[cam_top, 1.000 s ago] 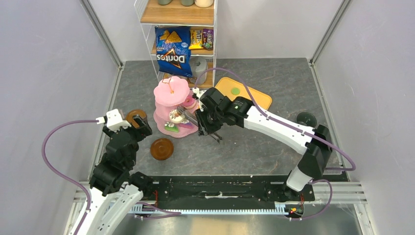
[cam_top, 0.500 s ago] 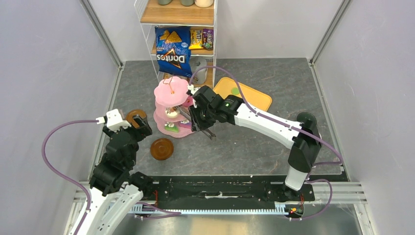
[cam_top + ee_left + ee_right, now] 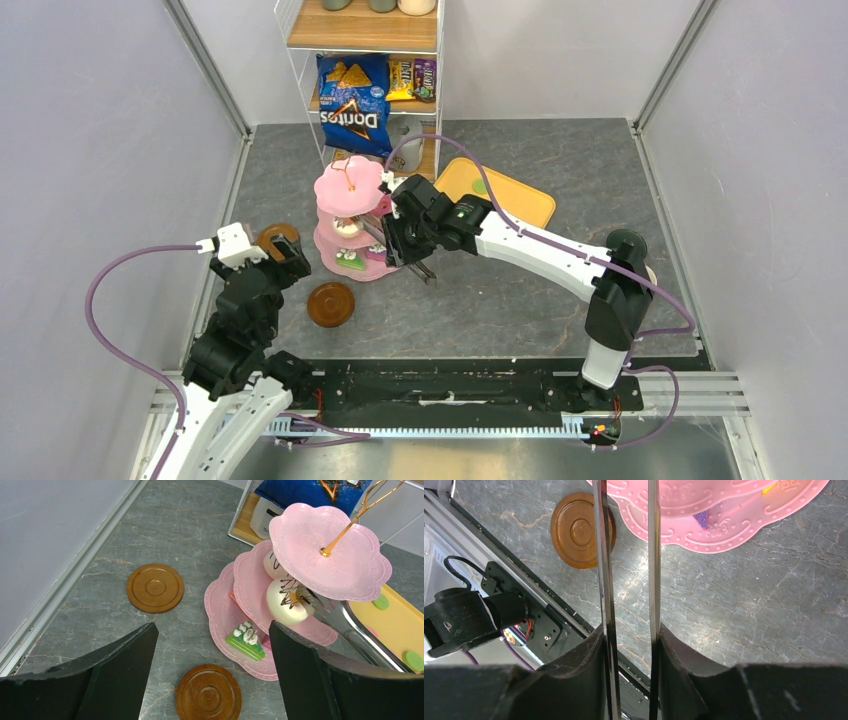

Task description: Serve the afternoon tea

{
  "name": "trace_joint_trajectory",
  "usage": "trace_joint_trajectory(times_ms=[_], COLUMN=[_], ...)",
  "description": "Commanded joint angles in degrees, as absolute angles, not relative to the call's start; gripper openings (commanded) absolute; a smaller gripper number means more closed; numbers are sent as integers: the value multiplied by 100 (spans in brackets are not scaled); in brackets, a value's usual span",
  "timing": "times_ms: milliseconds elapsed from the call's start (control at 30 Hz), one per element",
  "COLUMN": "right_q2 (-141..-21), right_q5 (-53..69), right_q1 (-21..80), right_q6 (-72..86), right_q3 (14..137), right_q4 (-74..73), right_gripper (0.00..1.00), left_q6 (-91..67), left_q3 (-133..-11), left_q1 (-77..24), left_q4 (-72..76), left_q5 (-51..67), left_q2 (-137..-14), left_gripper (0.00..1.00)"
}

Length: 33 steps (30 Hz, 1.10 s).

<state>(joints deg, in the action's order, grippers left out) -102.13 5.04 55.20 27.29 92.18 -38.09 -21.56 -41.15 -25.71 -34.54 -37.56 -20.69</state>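
Note:
The pink three-tier stand (image 3: 350, 185) stands left of centre; it also shows in the left wrist view (image 3: 330, 550). My right gripper (image 3: 398, 240) is shut on the metal tongs (image 3: 604, 580), whose tips hold a white chocolate-drizzled donut (image 3: 287, 601) over the middle tier. A green cake slice (image 3: 245, 640) lies on the bottom tier. Two brown saucers (image 3: 155, 587) (image 3: 207, 695) lie on the table left of and before the stand. My left gripper (image 3: 210, 630) is open and empty, above the far saucer. Green macarons (image 3: 412, 660) lie on the yellow tray. The mugs are out of view.
A yellow tray (image 3: 520, 203) lies behind the right arm. A wire shelf rack (image 3: 365, 40) with the blue Doritos bag (image 3: 352, 100) stands at the back, close behind the stand. Grey walls close in the left and right sides.
My right arm has moved left toward the stand. The tongs have carried the white donut in under the top tier, over the middle tier. The left arm has not moved.

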Motion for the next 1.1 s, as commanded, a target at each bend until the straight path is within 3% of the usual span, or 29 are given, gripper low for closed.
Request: trace_joint_trajectory(times_ms=[0, 500, 1067], right_q2=[-10257, -10194, -8592], right_q5=[443, 714, 130], right_q1=[5550, 5555, 5375], right_q6=[2794, 2775, 2096], right_q3=[9303, 9231, 8458], right_q4=[-3437, -3564, -5045], right_gripper=[43, 48, 53], left_q6=[-2279, -2285, -2284], left_q3=[-4101, -4097, -4097], left_q1=[-2536, -2539, -2535], left_q4=[-3287, -3296, -3305], left_q5=[-3867, -3862, -3857], left_q2=[-2055, -2039, -2057], left_gripper=[90, 90, 90])
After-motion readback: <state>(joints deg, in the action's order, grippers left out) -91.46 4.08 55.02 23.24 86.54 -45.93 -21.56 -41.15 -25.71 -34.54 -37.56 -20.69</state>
